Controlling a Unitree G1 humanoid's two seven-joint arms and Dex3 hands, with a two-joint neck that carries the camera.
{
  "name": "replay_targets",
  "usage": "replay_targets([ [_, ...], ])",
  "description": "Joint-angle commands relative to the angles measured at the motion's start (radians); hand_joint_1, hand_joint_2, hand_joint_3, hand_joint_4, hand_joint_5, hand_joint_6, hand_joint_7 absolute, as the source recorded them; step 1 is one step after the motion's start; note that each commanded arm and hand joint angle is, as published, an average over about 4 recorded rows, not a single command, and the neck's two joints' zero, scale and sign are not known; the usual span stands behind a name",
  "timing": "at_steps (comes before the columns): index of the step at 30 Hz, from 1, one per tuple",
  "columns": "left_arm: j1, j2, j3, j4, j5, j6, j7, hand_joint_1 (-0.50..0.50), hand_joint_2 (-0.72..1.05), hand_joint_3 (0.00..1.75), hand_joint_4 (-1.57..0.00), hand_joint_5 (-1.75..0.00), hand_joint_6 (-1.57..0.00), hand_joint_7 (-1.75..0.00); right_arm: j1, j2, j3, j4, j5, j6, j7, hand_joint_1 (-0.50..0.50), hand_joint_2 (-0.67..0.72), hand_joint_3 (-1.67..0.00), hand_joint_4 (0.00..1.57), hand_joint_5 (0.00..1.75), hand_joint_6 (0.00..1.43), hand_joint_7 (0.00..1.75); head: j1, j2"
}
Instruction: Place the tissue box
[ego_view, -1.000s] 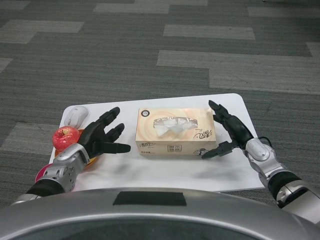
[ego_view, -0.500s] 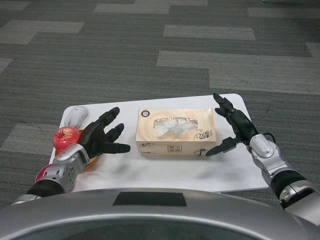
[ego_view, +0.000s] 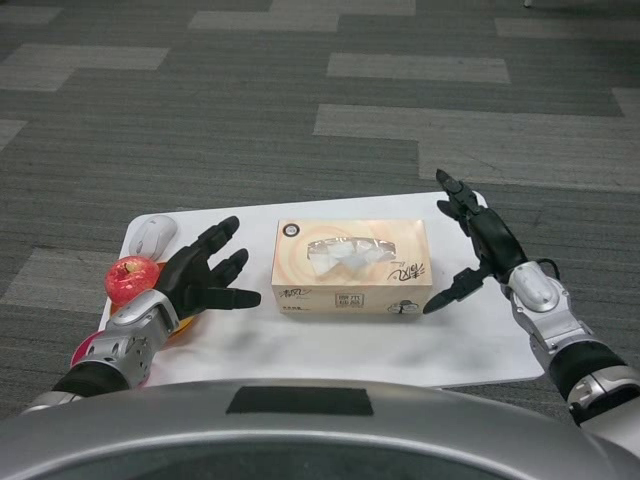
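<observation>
The beige tissue box (ego_view: 351, 266) lies flat in the middle of the white table (ego_view: 330, 340), a white tissue showing in its top slot. My left hand (ego_view: 205, 275) is open with spread fingers, a short gap to the left of the box. Just off the box's right end, my right hand (ego_view: 480, 248) is open too, its fingers stretched out and apart from the box. Neither hand touches the box.
A red apple (ego_view: 131, 279) sits at the table's left, partly behind my left wrist, on a red and orange dish (ego_view: 92, 347). A white computer mouse (ego_view: 154, 234) lies at the far left corner. Grey carpet floor lies beyond the table.
My right hand has drawn away to the right from the box's end. The box and my left hand stay as they were.
</observation>
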Motion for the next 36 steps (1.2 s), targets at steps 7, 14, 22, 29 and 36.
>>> replay_targets([
  [7, 0.001, 0.011, 0.025, -0.029, 0.006, -0.017, -0.005, 0.50, 1.05, 0.09, 0.00, 0.00, 0.00, 0.00, 0.010, -0.019, -0.076, -0.121, 0.003, 0.000, -0.001, -0.42, 0.09, 0.00, 0.00, 0.58, 0.00, 0.00, 0.002, 0.006],
  [14, 0.001, 0.009, 0.041, -0.071, 0.008, -0.021, -0.005, 0.50, 1.05, 0.17, 0.00, 0.00, 0.00, 0.00, 0.014, -0.024, -0.116, -0.179, 0.003, 0.001, -0.005, -0.42, 0.09, 0.00, 0.00, 0.63, 0.00, 0.00, 0.003, 0.008],
  [22, 0.002, 0.005, 0.072, -0.142, 0.005, -0.031, -0.004, 0.50, 1.05, 0.13, 0.00, 0.00, 0.00, 0.00, 0.020, -0.028, -0.137, -0.234, 0.007, 0.002, -0.015, -0.42, 0.09, 0.00, 0.00, 0.68, 0.00, 0.00, 0.005, 0.016],
  [29, 0.001, -0.003, 0.105, -0.237, -0.001, -0.039, 0.000, 0.50, 1.05, 0.09, 0.00, 0.00, 0.00, 0.00, 0.022, -0.027, -0.152, -0.300, 0.012, 0.004, -0.027, -0.42, 0.09, 0.00, 0.00, 0.58, 0.00, 0.00, 0.010, 0.026],
  [36, -0.012, -0.011, 0.128, -0.317, -0.004, -0.044, 0.004, 0.50, 1.05, 0.17, 0.00, 0.00, 0.00, 0.00, 0.027, -0.030, -0.160, -0.364, 0.015, 0.004, -0.049, -0.42, 0.09, 0.00, 0.00, 0.68, 0.00, 0.00, 0.002, 0.034],
])
